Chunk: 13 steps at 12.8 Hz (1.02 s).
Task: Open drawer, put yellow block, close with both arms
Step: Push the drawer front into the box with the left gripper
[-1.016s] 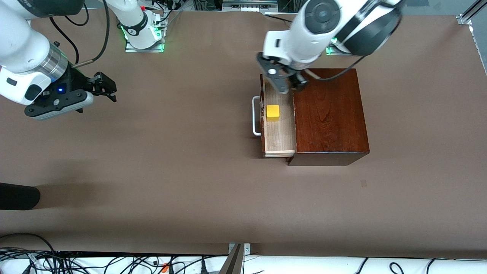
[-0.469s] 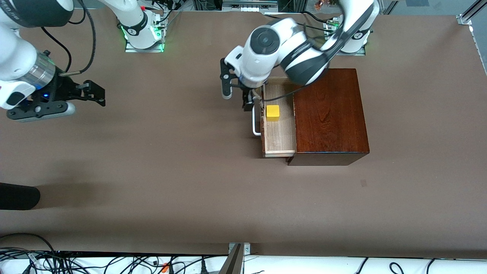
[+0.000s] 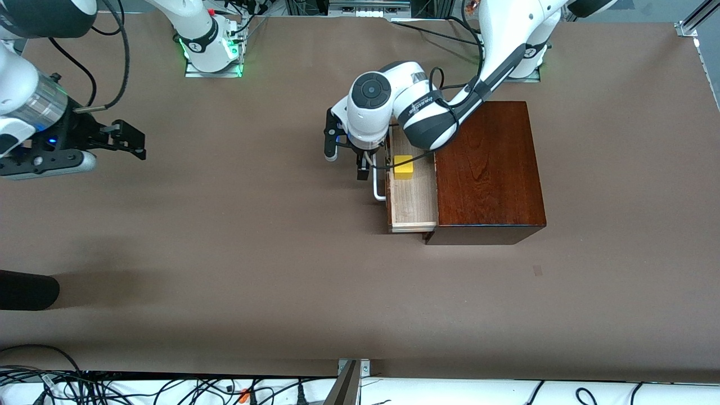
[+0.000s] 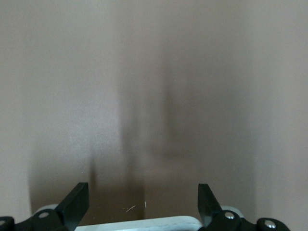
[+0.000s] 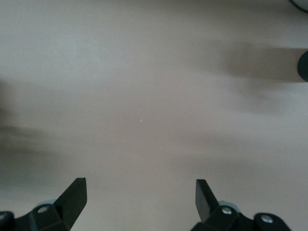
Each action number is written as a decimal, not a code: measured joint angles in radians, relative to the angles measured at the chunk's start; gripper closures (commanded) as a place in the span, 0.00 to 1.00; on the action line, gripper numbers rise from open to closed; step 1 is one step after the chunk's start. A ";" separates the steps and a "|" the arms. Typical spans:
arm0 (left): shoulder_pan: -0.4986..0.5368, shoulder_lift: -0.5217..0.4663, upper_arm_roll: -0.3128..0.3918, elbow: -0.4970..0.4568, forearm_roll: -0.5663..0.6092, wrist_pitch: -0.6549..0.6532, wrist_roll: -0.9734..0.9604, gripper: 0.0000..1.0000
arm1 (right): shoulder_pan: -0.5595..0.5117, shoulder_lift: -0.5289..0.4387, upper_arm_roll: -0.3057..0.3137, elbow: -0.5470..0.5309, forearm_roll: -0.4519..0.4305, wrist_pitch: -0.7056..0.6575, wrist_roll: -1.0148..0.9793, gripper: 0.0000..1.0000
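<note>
The drawer (image 3: 413, 202) stands pulled out of the dark wooden box (image 3: 489, 169). Inside the pale tray lies the yellow block (image 3: 403, 167), partly crossed by a black cable. My left gripper (image 3: 346, 159) hangs open just in front of the drawer's white handle (image 3: 378, 188), pointing down at the table, with nothing between its fingers. In the left wrist view the open left gripper (image 4: 140, 204) is over bare table, and a white bar (image 4: 139, 224) shows at the picture's edge. My right gripper (image 3: 130, 140) waits open over the table at the right arm's end; the right wrist view shows the right gripper (image 5: 140, 199) empty.
A black rounded object (image 3: 25, 289) lies at the table's edge at the right arm's end, nearer the front camera. Cables run along the table's nearest edge. The brown table top (image 3: 253, 253) stretches between the two grippers.
My left arm has swung from over the drawer's tray to the space in front of the handle and come lower. The right gripper has drifted toward its end of the table.
</note>
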 measured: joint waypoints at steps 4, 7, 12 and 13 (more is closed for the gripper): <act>0.001 0.006 0.007 0.005 0.009 -0.060 0.001 0.00 | 0.000 0.000 -0.004 0.000 0.000 0.000 0.000 0.00; 0.005 0.006 0.008 0.018 0.009 -0.132 0.001 0.00 | 0.000 0.000 -0.012 0.000 0.000 0.000 0.000 0.00; 0.068 0.003 0.006 0.023 0.010 -0.201 0.002 0.00 | 0.001 0.001 -0.019 0.000 0.000 0.001 0.000 0.00; 0.089 0.002 0.005 0.025 0.010 -0.210 0.014 0.00 | 0.002 0.002 -0.019 0.000 0.000 0.002 0.000 0.00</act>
